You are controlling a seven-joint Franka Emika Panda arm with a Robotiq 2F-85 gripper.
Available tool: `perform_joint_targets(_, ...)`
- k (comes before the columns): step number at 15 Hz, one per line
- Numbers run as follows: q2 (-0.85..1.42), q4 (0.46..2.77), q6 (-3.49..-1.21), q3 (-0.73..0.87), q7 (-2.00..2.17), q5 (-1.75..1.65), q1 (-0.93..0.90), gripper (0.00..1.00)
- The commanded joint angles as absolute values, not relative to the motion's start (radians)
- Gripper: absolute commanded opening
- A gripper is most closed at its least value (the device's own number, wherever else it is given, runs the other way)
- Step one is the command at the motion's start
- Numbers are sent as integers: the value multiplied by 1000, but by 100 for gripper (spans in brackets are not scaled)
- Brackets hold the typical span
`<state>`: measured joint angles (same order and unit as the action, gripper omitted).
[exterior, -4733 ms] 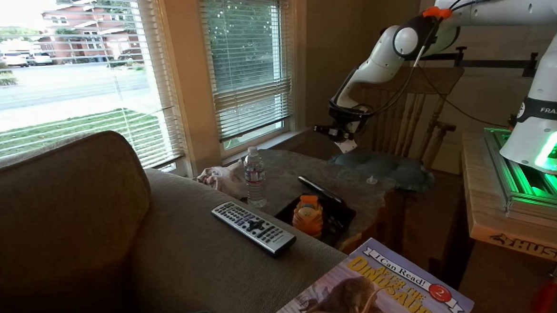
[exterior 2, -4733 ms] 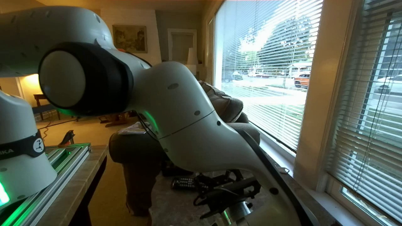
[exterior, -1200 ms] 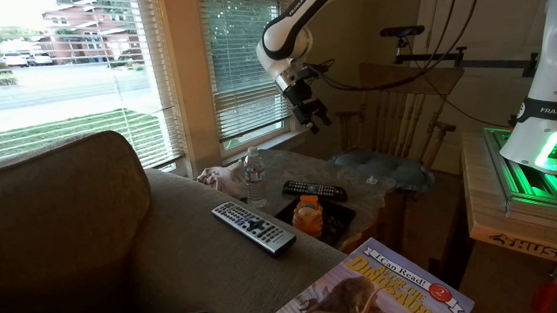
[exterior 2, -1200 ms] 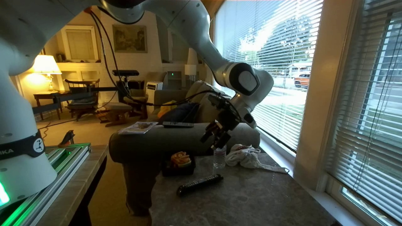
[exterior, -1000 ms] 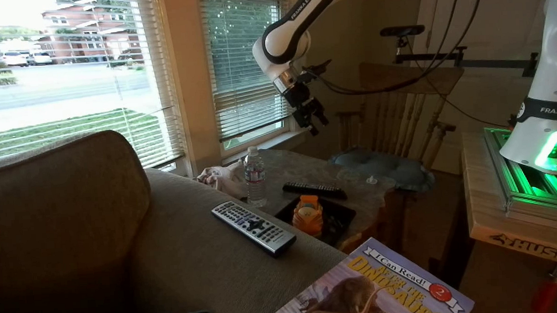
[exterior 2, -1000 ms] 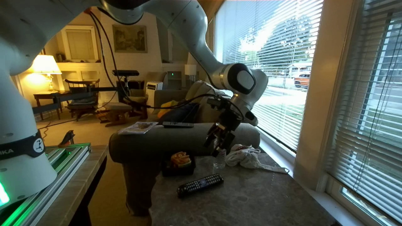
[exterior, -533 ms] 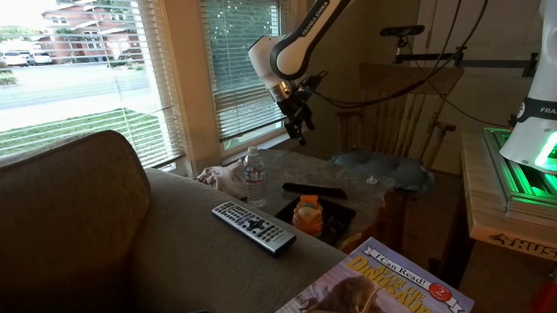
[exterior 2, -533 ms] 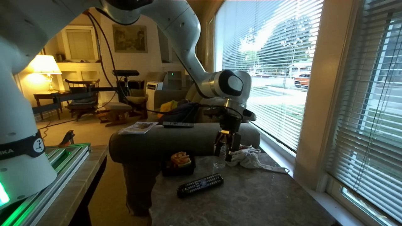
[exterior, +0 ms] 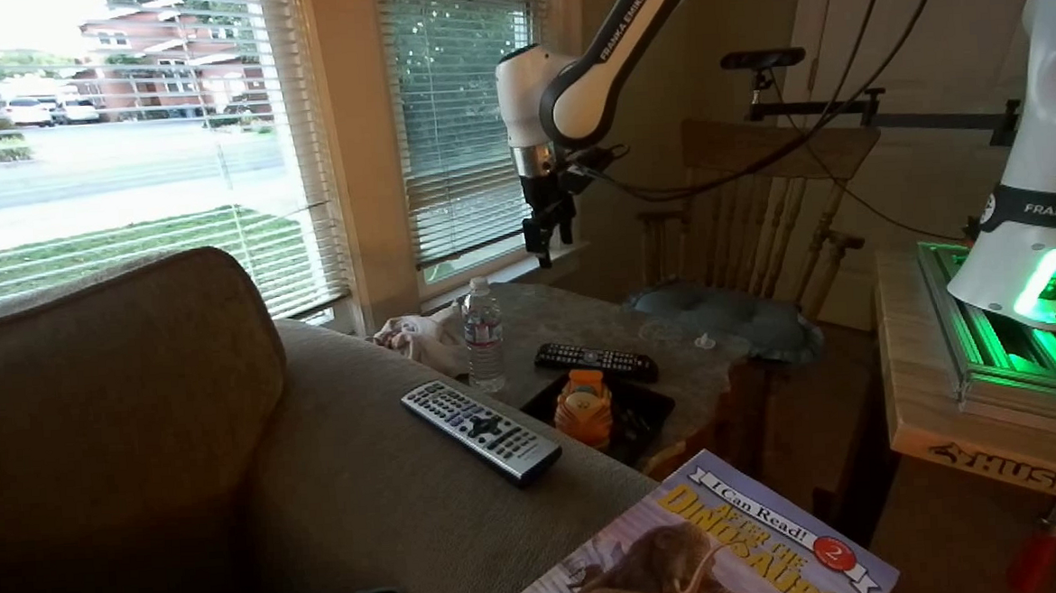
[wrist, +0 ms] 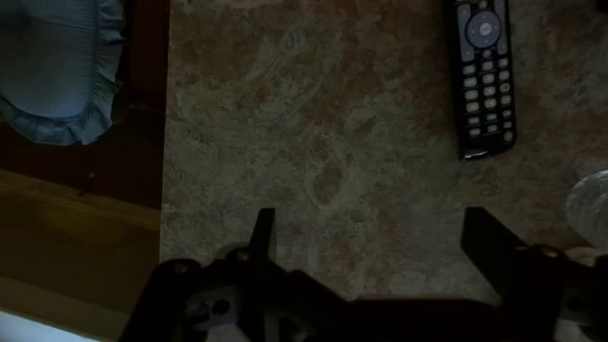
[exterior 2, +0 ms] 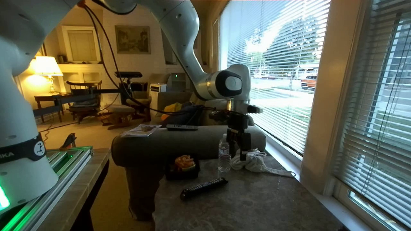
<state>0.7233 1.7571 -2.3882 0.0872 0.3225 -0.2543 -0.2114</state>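
Observation:
My gripper (wrist: pixel 373 213) is open and pointing down, with only tabletop seen between its fingers in the wrist view. In both exterior views the gripper (exterior: pixel 555 252) (exterior 2: pixel 237 156) hangs above the stone-patterned table (exterior 2: pixel 266 205), touching nothing. A black remote (exterior: pixel 596 361) (exterior 2: pixel 204 188) (wrist: pixel 485 85) lies on that table, ahead and to the right of the jaws in the wrist view. Upright on the table stands a clear water bottle (exterior: pixel 483 339) (exterior 2: pixel 224 157), cut off at the wrist view's right edge. Behind the gripper is a crumpled white cloth (exterior 2: pixel 257 162).
An orange toy (exterior: pixel 585 411) sits in a black tray (exterior 2: pixel 181 175) by the sofa arm. On the sofa arm lie a silver remote (exterior: pixel 481 430) and a dinosaur book (exterior: pixel 703 540). A chair with a blue cushion (wrist: pixel 52 71) adjoins the table; windows with blinds line the far side.
Since the oldest frames the arm has risen and swung over the table, and the black remote lies at another angle, tipping slightly between frames. Over the last second my gripper has straightened to point down.

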Motion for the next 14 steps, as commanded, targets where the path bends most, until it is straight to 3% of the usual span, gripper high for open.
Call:
perform_joint_targets(1,647,1846,-2402,24,245,-163,-150,100)
perform_joint_targets(14,646,1829,-2359,24,238,-112,-136,100)
